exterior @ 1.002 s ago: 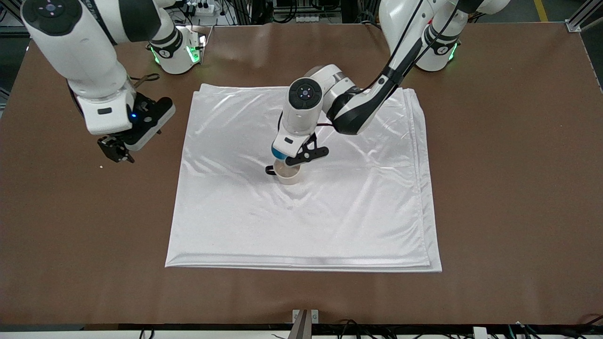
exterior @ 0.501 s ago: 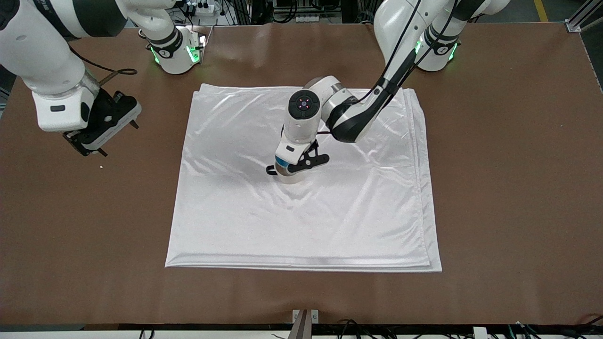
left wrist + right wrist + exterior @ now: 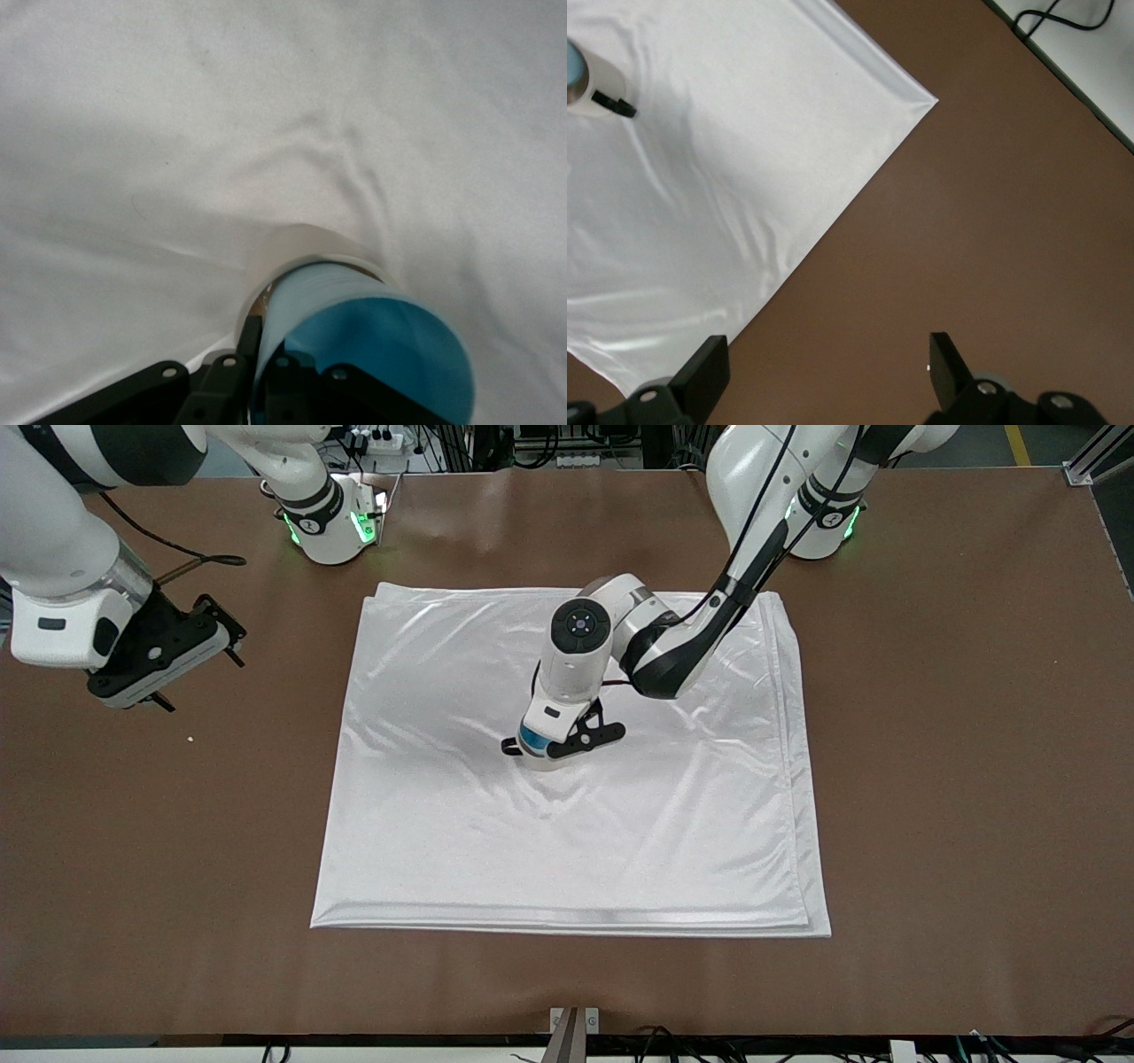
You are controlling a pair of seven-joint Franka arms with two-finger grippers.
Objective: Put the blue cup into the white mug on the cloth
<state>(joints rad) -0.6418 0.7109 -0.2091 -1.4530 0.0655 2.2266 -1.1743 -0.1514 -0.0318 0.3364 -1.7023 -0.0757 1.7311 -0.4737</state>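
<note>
While resting near the middle of the cloth, white mug upright, black handle turned toward the right arm's end of the table. Blue cup seated inside the mug, cream rim ringing it in the left wrist view. Left gripper right at the cup's rim, fingers closed on the blue wall. Wrinkled folds of fabric around the mug's base. Right gripper waiting over the bare brown table beside the cloth, toward the right arm's end, fingers spread wide apart, holding nothing. Small pale speck on the tabletop near it.
</note>
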